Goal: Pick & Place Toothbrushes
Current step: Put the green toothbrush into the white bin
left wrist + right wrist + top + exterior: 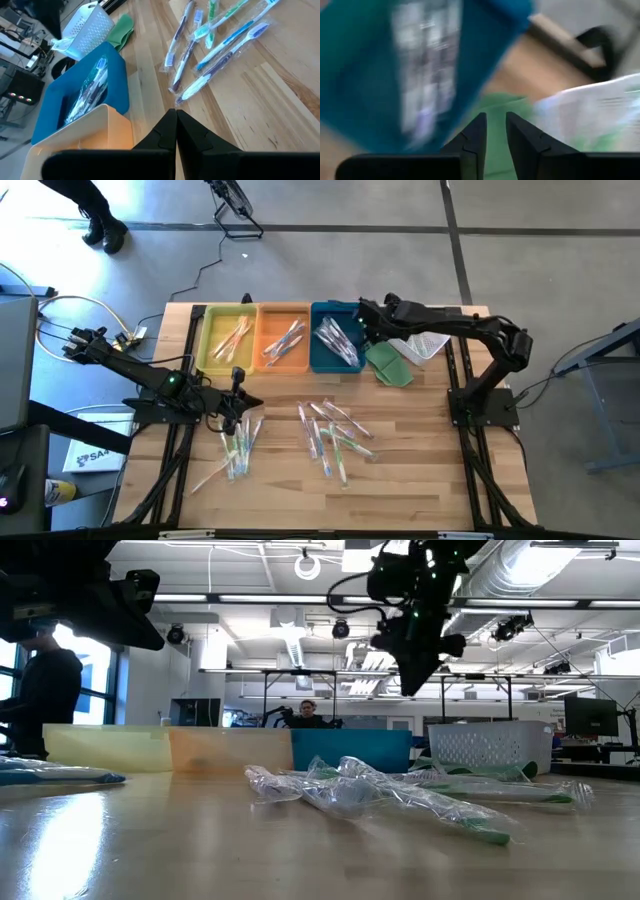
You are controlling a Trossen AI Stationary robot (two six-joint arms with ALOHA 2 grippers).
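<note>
Table-top toothbrushes (333, 435) lie well apart from right claw (364, 323) (empty).

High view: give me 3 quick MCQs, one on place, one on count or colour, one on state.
1. Where is the right gripper?
A. over the yellow tray
B. at the blue tray's right edge
C. over the loose toothbrushes

2. How many trays stand in the row?
A. two
B. three
C. five

3. How do the left gripper's fingers stand?
A. shut, holding nothing
B. wide open
C. shut on a toothbrush

Key:
1 B: in the high view the right arm reaches to the blue tray.
2 B: a yellow tray, an orange tray and the blue one stand side by side.
3 A: in the left wrist view the left gripper has its fingers together with nothing between them, and the toothbrushes lie beyond.
</note>
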